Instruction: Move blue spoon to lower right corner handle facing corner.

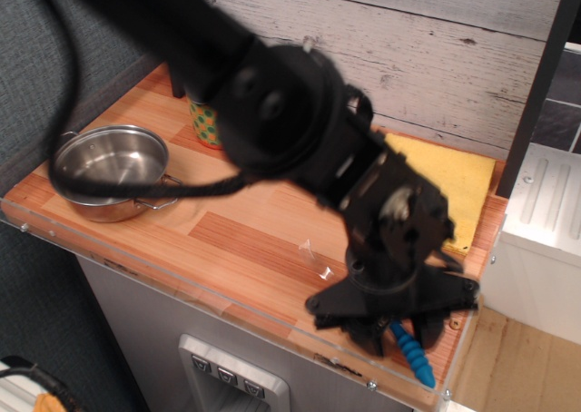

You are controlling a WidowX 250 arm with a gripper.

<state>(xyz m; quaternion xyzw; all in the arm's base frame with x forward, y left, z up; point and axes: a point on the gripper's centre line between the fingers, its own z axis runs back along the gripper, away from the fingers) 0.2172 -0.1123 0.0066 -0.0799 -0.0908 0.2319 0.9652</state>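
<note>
Most of the frame is taken up by the big black robot arm (300, 131), stretched from the upper left down toward the near right part of the table. Under it, the striped reddish-tan wooden tabletop (245, 221) is seen with a clear plastic rim along the front edge. Behind everything, a whitewashed plank wall (436, 49) is seen, and a white cabinet-like unit (545, 221) is parked off to the right.

On the left side of the table a steel pot (109, 171) with two small handles is set, mouth up. Just behind it a can (204, 123) with a green and orange pattern is mostly hidden by the arm. A yellow cloth (454, 181) is laid flat at the back right, partly covered by the arm too.

The gripper (390, 326) is lowered right over the lower right corner (436, 380) of the table. The blue spoon (411, 350) is found there, low at the tabletop, with the handle (416, 358) poking out from under the gripper, pointed toward that corner. The metal head partly shows just left of the gripper. The jaws are spread apart, since the fingertips are seen below the gripper's own housing on either side of the handle.
</note>
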